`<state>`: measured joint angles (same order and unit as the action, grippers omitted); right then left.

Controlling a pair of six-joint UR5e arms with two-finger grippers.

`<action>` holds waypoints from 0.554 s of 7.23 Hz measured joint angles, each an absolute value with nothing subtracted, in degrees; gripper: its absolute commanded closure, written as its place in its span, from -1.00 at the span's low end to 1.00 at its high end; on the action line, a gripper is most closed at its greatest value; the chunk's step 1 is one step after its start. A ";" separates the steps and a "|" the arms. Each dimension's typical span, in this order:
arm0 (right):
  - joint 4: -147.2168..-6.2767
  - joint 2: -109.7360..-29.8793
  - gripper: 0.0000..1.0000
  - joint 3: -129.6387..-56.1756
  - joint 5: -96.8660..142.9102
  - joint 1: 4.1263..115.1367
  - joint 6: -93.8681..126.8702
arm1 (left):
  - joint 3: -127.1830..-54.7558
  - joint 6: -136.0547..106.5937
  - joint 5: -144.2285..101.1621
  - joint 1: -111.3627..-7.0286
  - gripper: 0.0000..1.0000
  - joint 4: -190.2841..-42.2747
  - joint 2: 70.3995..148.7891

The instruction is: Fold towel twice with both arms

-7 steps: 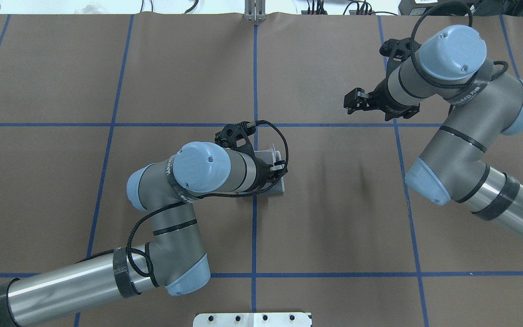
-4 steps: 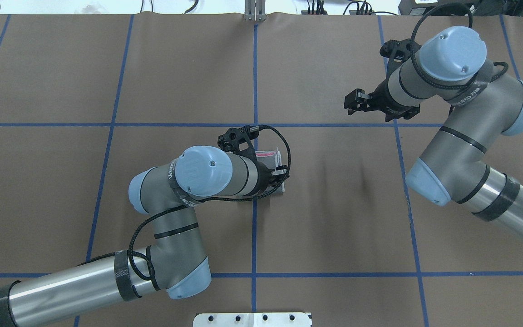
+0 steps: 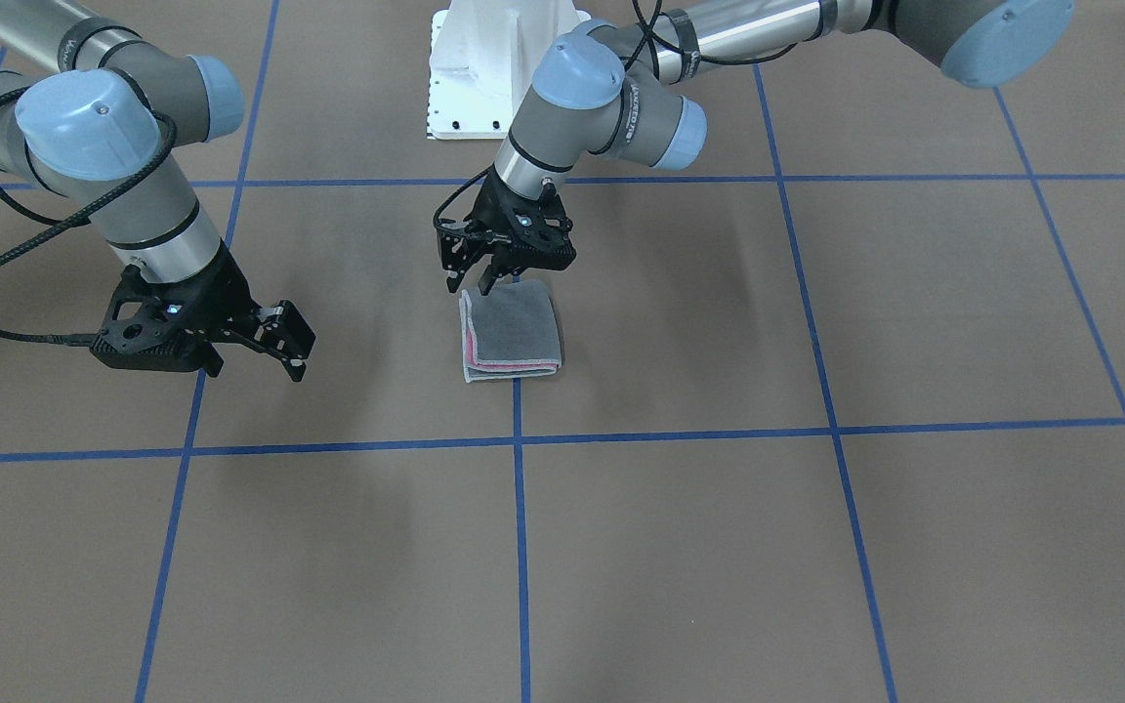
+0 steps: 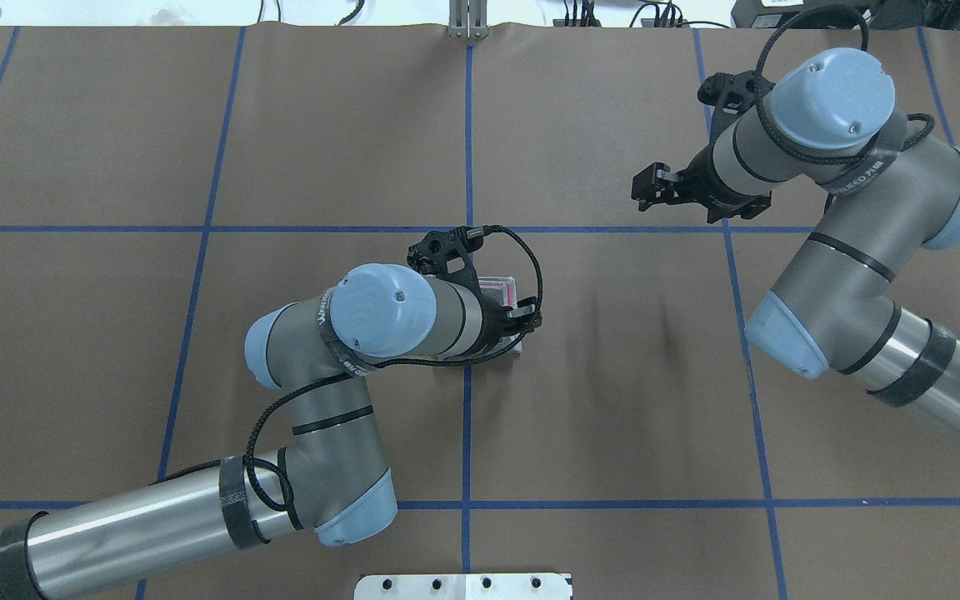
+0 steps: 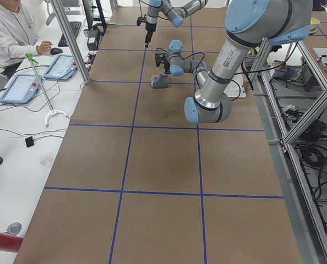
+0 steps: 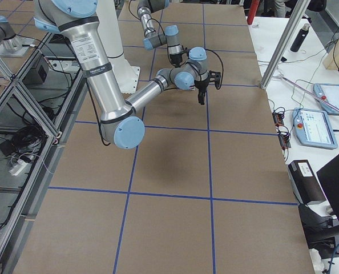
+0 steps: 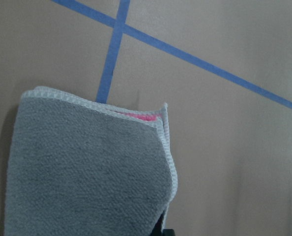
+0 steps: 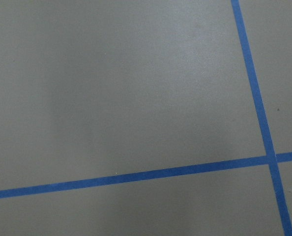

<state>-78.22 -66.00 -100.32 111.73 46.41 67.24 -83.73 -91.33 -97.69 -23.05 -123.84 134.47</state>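
The towel (image 3: 514,337) lies folded small and flat at the table's middle, dark grey face up, with a pink strip and light grey border at its edges. It also shows in the left wrist view (image 7: 87,167) and, mostly under the left wrist, in the overhead view (image 4: 497,290). My left gripper (image 3: 470,283) hangs just above the towel's edge nearest my right arm, open and holding nothing. My right gripper (image 3: 291,347) is open and empty, off to the side above bare table, also seen overhead (image 4: 645,185). The right wrist view shows only table and tape.
Blue tape lines grid the brown table. The white bolted pedestal (image 3: 484,59) stands at the robot's side of the table. An operator (image 5: 9,33) sits at a side bench with tablets (image 6: 312,123) beyond the table's far edge.
The left arm has shifted slightly to the right over the towel. The towel's raised bordered edge has come down flat, with pink now showing. The right arm has not moved.
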 measured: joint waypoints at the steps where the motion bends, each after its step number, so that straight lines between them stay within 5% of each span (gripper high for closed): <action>1: -78.24 -66.00 -1.00 -100.26 111.79 46.49 67.19 | -83.80 -91.33 -97.87 -23.61 -1.00 -123.39 134.80; 4: -78.92 -67.51 -1.00 -100.04 114.29 50.93 62.69 | -86.26 -88.43 -105.89 -30.54 -1.00 -116.79 132.59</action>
<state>-78.92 -67.51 -100.04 114.29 50.93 62.69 -86.26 -88.43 -105.89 -30.54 -116.79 132.59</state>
